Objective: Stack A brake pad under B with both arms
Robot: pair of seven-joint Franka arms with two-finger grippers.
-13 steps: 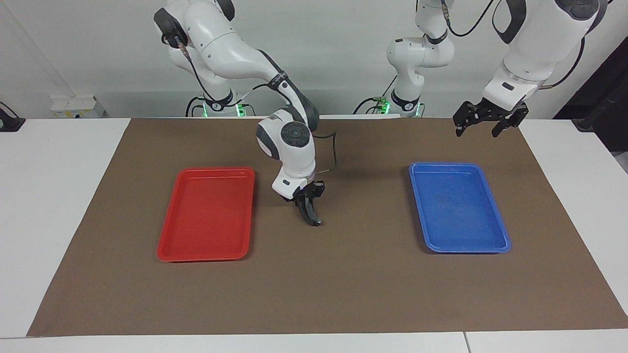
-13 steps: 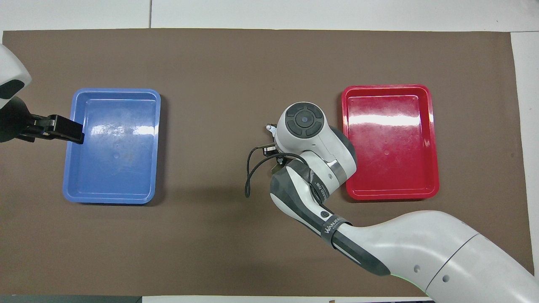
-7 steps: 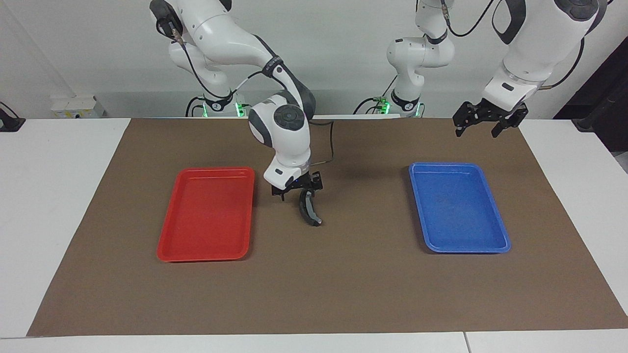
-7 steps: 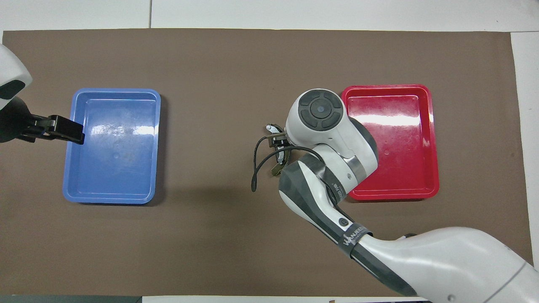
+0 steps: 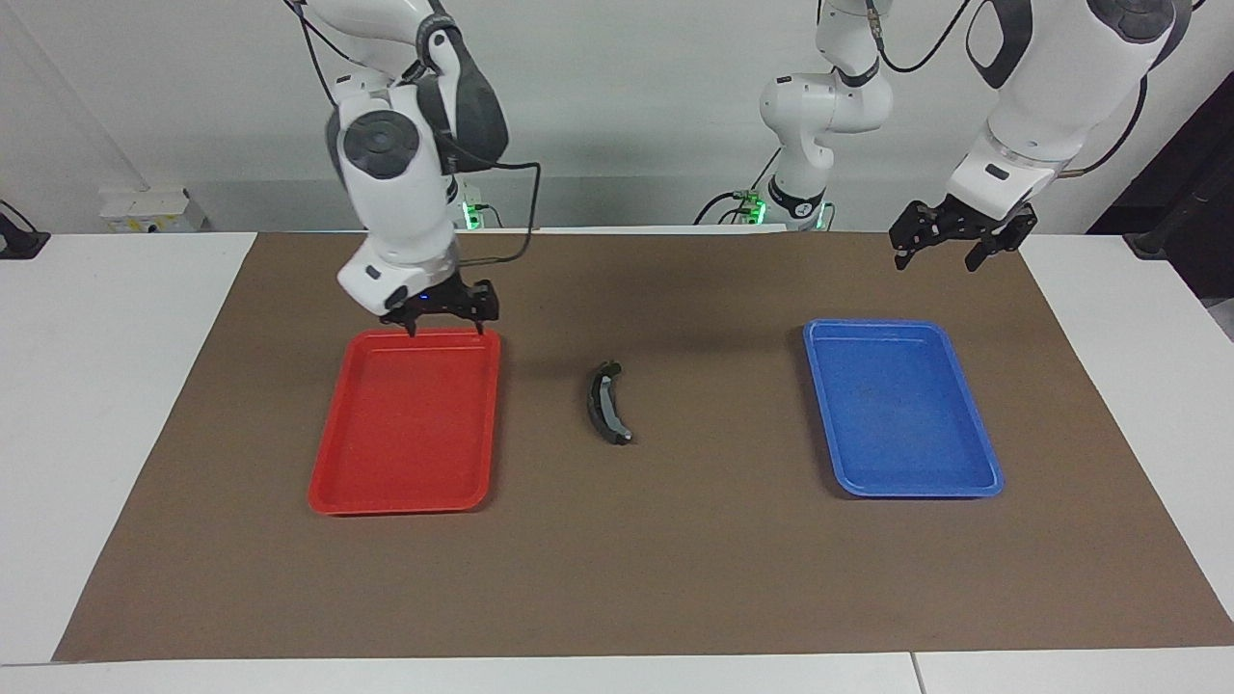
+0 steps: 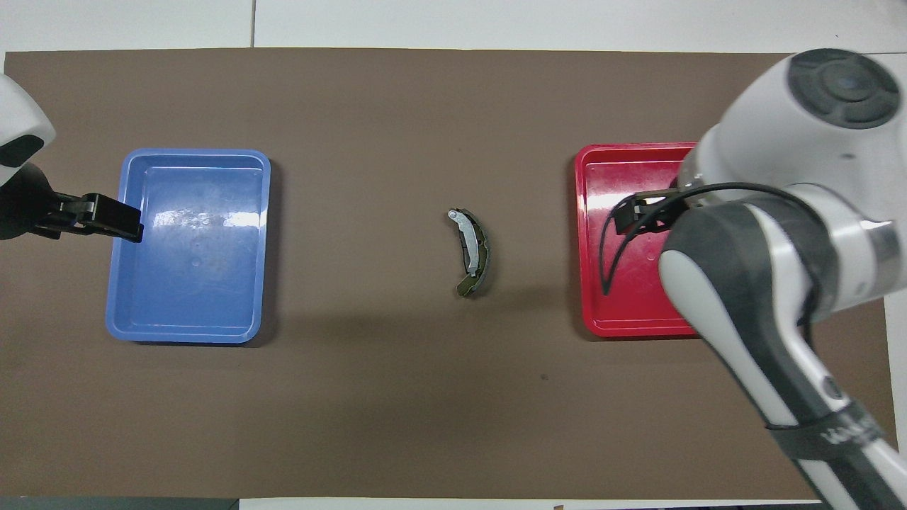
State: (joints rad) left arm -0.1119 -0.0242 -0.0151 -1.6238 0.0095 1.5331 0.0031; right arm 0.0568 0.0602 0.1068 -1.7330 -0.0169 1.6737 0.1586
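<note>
The right gripper [image 5: 442,310] has let go of B [image 5: 605,402] and pulled away toward the right arm's end of the table; a second ago it stood low over the middle of the mat, clamped on the pad. It now hangs, fingers spread and empty, over the red tray [image 5: 405,424]. B has stayed where it was set down, on the brown mat [image 5: 675,559] about midway between the red tray and the blue tray [image 5: 901,410], well apart from both grippers.

In the overhead view the right arm's wrist and forearm cover much of the red tray, so the right gripper itself cannot be made out there; only a black cable and a dark bracket show against the red. The left gripper [image 5: 954,241] is cut off at the edge of that view, with only its dark fingers [image 6: 106,219] reaching in over the blue tray's outer rim. In the facing view it waits in the air with its fingers spread, holding nothing, over the mat's robot-side edge near the corner at the left arm's end.

B's long axis runs roughly from the robots' edge of the mat toward the farther edge. Its pale end points away from the robots, and its curve bulges toward the red tray. A lighter grey strip runs along it. Something dark lies under B, but whether that is A brake pad cannot be told.
</note>
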